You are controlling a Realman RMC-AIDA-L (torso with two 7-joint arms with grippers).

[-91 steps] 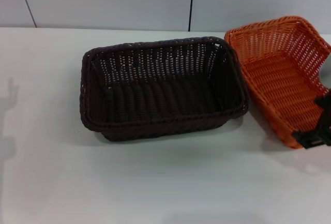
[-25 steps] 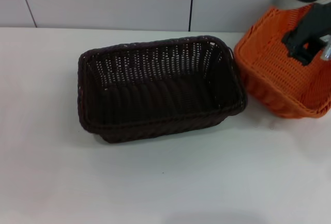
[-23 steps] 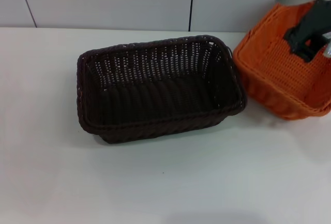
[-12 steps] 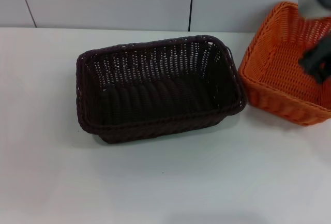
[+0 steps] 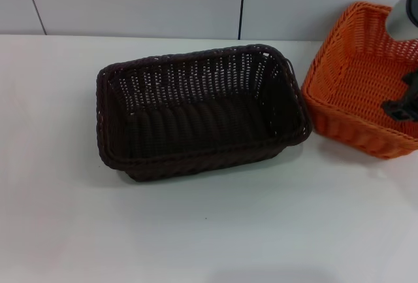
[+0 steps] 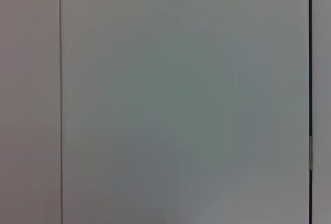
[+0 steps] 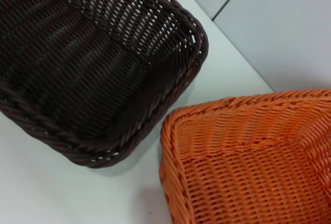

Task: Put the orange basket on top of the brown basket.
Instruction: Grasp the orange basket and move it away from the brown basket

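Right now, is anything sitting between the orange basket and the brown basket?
No. Only a thin strip of bare white table separates the orange basket from the brown basket, clearest in the right wrist view.

Orange basket (image 5: 356, 93) turned, shifted right

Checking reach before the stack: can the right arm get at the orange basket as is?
Probably yes. The right tool is already over the orange basket, which sits open-topped beside the brown basket with nothing covering it. Its actual grip isn't visible.
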